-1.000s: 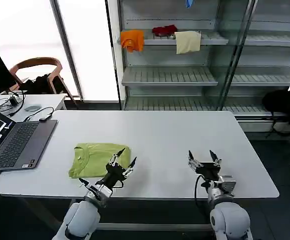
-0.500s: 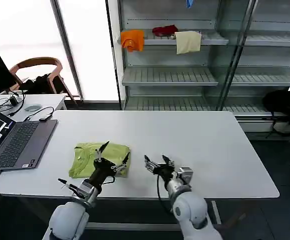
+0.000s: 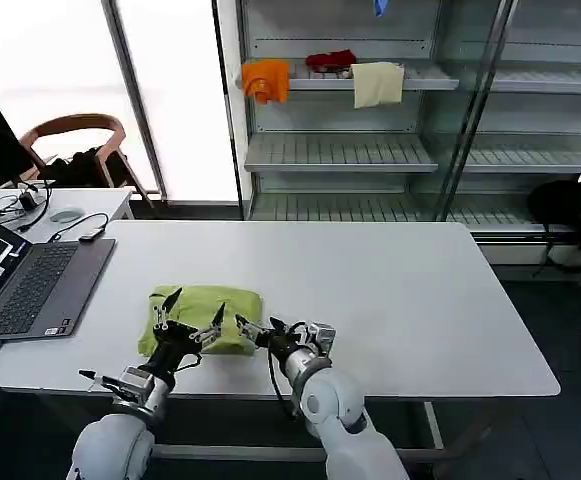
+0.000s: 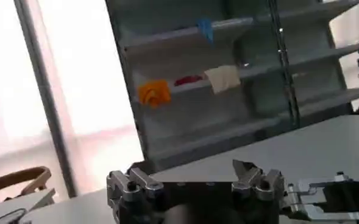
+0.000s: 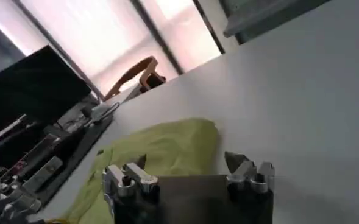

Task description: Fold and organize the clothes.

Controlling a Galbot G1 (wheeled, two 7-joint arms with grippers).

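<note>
The clothes, a lime yellow-green T-shirt [image 3: 202, 307], lie folded in a compact rectangle on the white table [image 3: 390, 290] near its front left. My left gripper [image 3: 196, 305] is open over the shirt's front half, its fingers spread wide. Just off the shirt's front right corner my right gripper [image 3: 258, 325] is open too, pointing at the fabric. In the right wrist view the shirt [image 5: 167, 145] lies just beyond that open gripper [image 5: 185, 163], nothing between the jaws. The left gripper [image 4: 190, 173] in its own wrist view is open and holds nothing.
An open laptop [image 3: 30, 285] sits at the table's left edge, with cables and a chair [image 3: 75, 135] behind it. Shelving [image 3: 370, 150] at the back holds orange [image 3: 264, 80], red [image 3: 330, 61] and cream [image 3: 377, 83] cloths. The table's right half is bare.
My right gripper has swept left along the table's front from the right side to the shirt's corner. The left gripper has shifted left over the shirt. Both stayed open.
</note>
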